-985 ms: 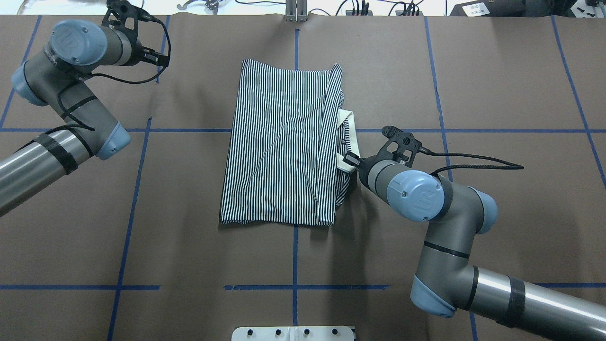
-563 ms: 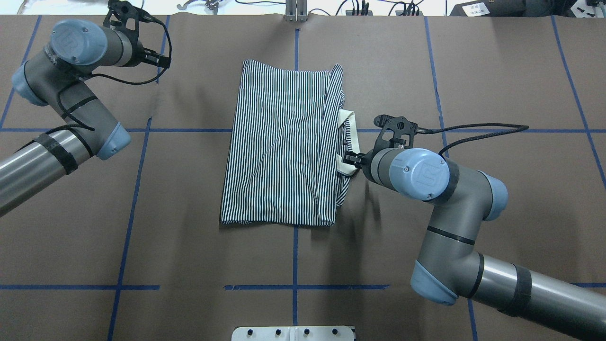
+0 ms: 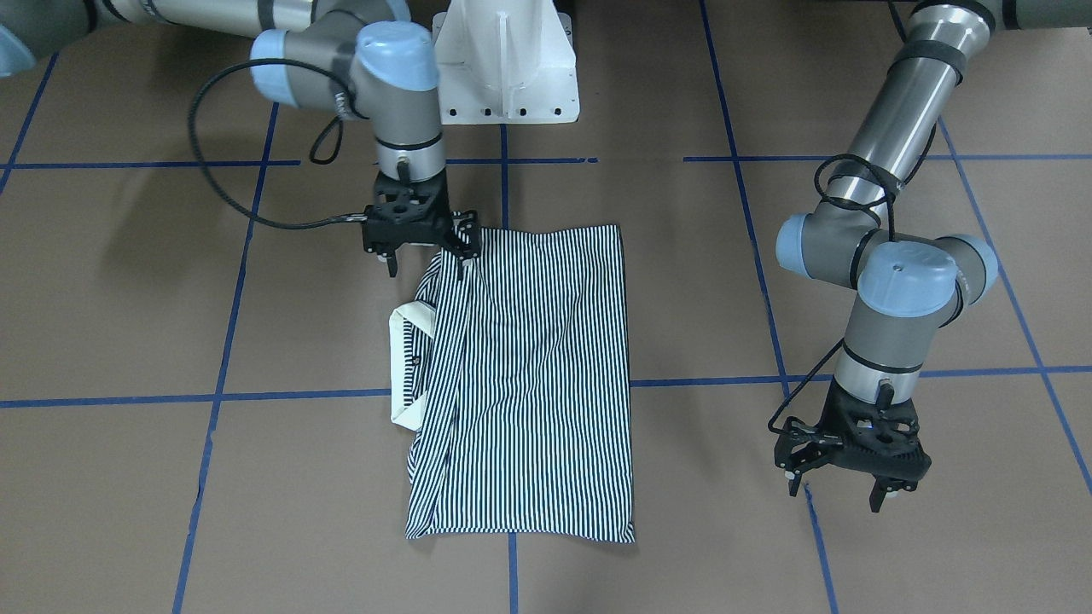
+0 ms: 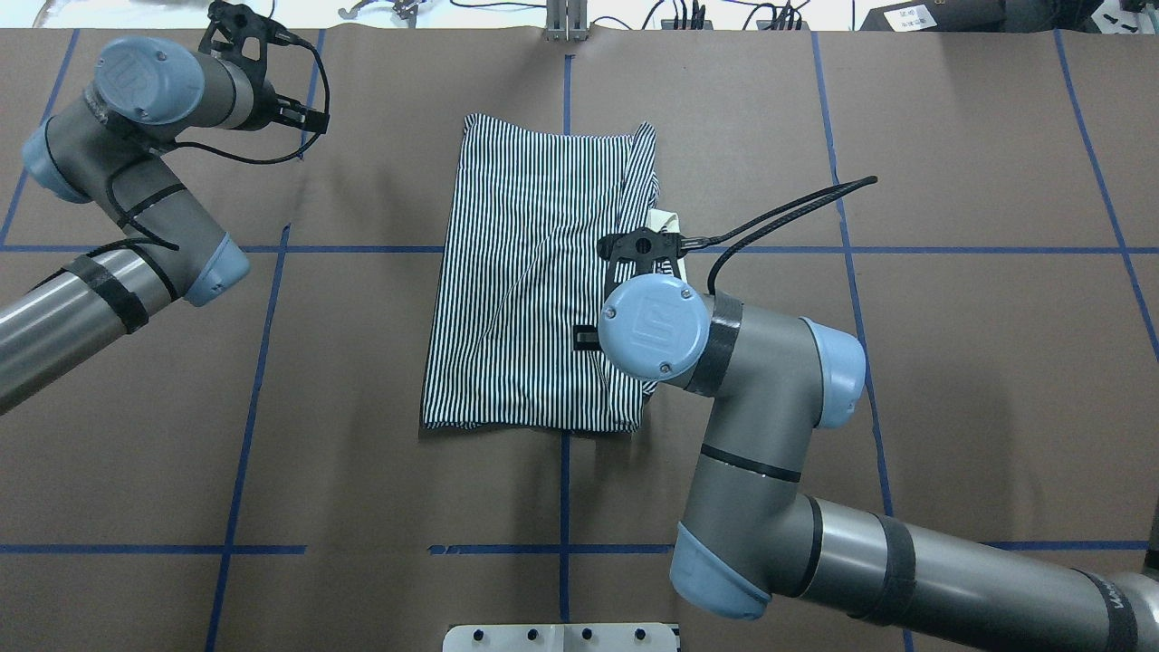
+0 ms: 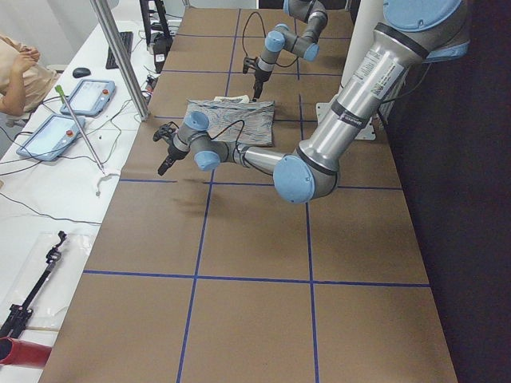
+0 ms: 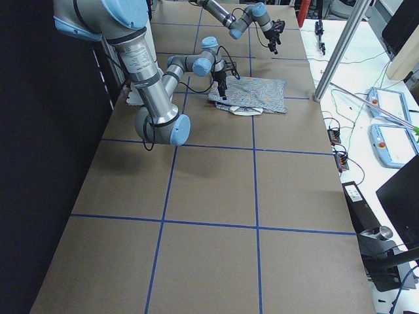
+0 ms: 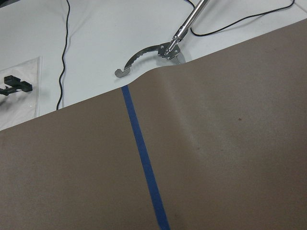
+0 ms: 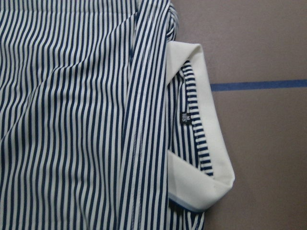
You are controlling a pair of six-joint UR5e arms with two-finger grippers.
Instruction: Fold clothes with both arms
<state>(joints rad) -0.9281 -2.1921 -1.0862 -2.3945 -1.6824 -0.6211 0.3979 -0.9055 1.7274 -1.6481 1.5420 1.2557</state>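
Observation:
The striped polo shirt (image 4: pixel 534 281) lies folded in a long rectangle at the table's middle and also shows in the front view (image 3: pixel 537 384). Its cream collar (image 3: pixel 408 358) sticks out on the robot's right side, seen close in the right wrist view (image 8: pixel 201 158). My right gripper (image 3: pixel 426 260) points down, open, over the shirt's corner nearest the base, one finger at the cloth's edge. In the overhead view the wrist hides it. My left gripper (image 3: pixel 838 495) is open and empty, low over bare table far from the shirt, near the far left edge (image 4: pixel 294 110).
The white pedestal base (image 3: pixel 503 77) stands at the table's near edge. Blue tape lines (image 7: pixel 144 167) cross the brown paper. A metal tool (image 7: pixel 163 50) lies just beyond the far edge. A side desk with tablets (image 5: pixel 56 132) runs along that side.
My right arm has swung from beside the collar to over the shirt's near right part, its gripper turned downward. The left arm has not moved.

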